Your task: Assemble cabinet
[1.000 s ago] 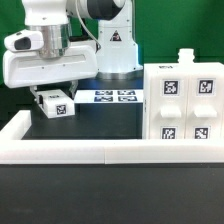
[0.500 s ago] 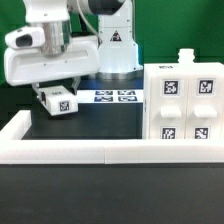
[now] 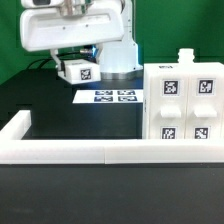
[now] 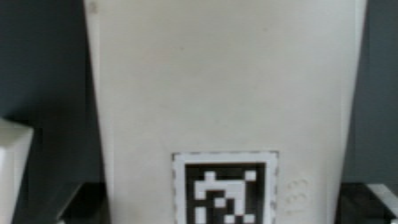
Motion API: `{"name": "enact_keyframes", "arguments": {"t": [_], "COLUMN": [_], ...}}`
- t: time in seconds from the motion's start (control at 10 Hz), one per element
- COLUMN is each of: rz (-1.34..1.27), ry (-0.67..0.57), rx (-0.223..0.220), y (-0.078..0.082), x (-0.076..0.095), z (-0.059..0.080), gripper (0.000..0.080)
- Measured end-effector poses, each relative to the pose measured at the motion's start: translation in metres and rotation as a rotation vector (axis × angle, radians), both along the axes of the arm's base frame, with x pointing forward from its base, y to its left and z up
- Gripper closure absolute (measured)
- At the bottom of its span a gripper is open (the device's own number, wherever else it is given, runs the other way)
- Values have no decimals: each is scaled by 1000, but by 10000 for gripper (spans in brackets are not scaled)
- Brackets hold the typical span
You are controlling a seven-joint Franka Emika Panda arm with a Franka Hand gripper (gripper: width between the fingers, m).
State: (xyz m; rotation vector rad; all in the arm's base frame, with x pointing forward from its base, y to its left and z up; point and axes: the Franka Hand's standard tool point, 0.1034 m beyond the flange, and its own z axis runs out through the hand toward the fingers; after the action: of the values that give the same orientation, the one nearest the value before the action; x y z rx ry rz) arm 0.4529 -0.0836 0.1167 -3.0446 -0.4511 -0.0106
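My gripper hangs high at the back of the exterior view, under the big white wrist housing, shut on a small white box part with a black-and-white tag, held well above the table. In the wrist view that part fills most of the picture, its tag facing the camera; the fingers are hardly visible. The white cabinet body, with several tags on its front, stands at the exterior view's right, apart from the held part.
The marker board lies flat on the black table below the gripper. A low white border rail runs along the front and up the exterior view's left side. The robot base stands behind.
The gripper has risen from just above the table and moved to the exterior view's right, carrying the white box part up with it. The cabinet body has not moved.
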Motion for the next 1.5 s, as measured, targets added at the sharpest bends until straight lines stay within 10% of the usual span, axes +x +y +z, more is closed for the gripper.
{"name": "enact_keyframes", "arguments": {"t": [0.5,1.1,1.5], "rz": [-134,-134,-141], "ry": [22,27,18], "rx": [-11,-12,-9], "y": [71,72,119], "x": [71,72,101], "z": [39,35,68], "gripper": [241,240,239]}}
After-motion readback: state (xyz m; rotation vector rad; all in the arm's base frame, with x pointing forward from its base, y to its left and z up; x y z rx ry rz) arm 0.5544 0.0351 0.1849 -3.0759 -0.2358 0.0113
